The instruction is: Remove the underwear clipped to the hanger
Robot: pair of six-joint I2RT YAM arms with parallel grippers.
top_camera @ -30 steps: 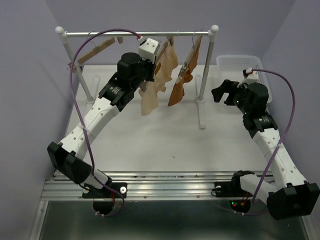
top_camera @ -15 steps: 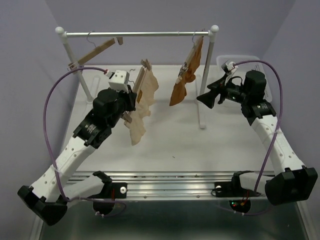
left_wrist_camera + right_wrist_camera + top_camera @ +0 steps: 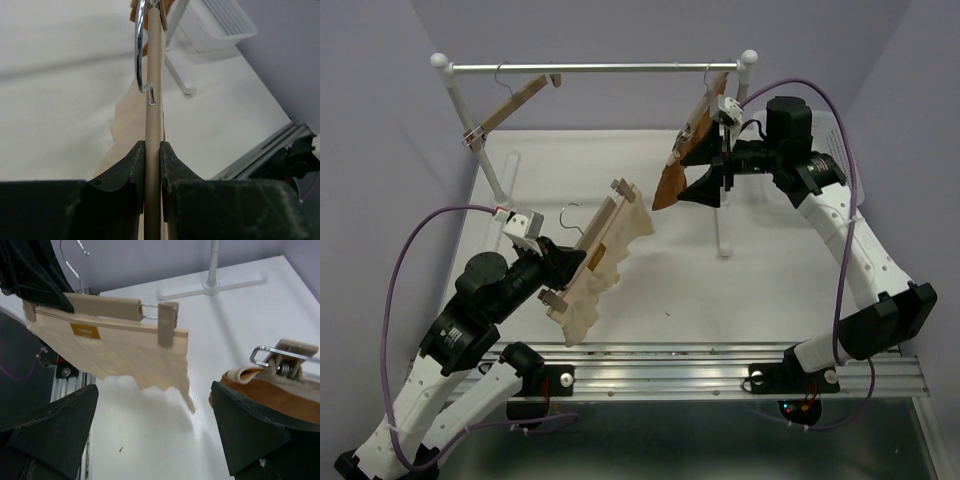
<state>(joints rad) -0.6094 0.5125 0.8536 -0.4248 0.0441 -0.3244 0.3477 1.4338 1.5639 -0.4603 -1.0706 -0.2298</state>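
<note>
In the top view, the hanger (image 3: pixel 597 238) is seen in the lower left middle, off the rail (image 3: pixel 590 68) and tilted. It is held tight by the left gripper (image 3: pixel 563 266). The underwear (image 3: pixel 615 258) is clipped to it and hangs down over the table (image 3: pixel 770 300). In the upper right, the right gripper (image 3: pixel 705 172) is spread wide with nothing in it, just beside the orange-brown garment (image 3: pixel 668 190).

In the left wrist view, the two fingers (image 3: pixel 125 170) are pressed on the wood bar at the bottom middle. The wire hook (image 3: pixel 140 50) is seen above them.

In the right wrist view, the underwear is seen in the upper left, pinned by a clip (image 3: pixel 168 323) at the bar's end. It is well apart from the open fingers (image 3: pixel 55 430).

The step in hand looks like holding the hanger out for the other arm. Next, the right gripper likely needs to be brought over to the cloth or a clip so the underwear can be pulled free.
</note>
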